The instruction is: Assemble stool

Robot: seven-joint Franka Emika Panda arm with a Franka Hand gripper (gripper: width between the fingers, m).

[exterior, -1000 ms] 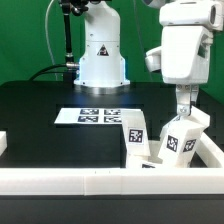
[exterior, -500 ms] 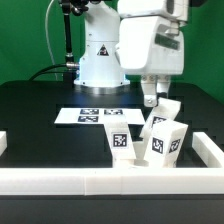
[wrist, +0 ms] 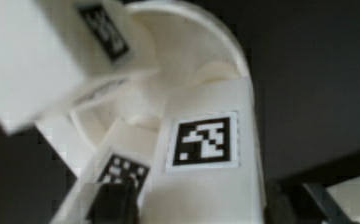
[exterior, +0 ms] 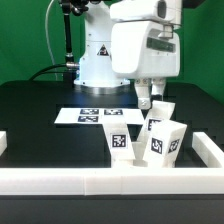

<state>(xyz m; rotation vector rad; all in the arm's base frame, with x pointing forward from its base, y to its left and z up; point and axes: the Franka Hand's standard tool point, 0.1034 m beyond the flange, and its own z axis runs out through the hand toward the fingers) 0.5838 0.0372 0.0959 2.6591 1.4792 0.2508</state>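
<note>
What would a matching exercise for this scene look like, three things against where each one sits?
Things:
1. marker board
2. gripper
3. border rail

Places:
A. just above the tagged white stool parts
B. along the front edge of the table
C. flat on the black table, in front of the robot base

Pairs: 1-C, 2-A, 3-B

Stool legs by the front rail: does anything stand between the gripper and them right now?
Nothing visible does. The gripper hangs directly over the cluster of tagged stool legs. The marker board lies flat, off toward the exterior view's left. Whether a fingertip already touches a leg cannot be told, but the jaws stand partly open around one.
</note>
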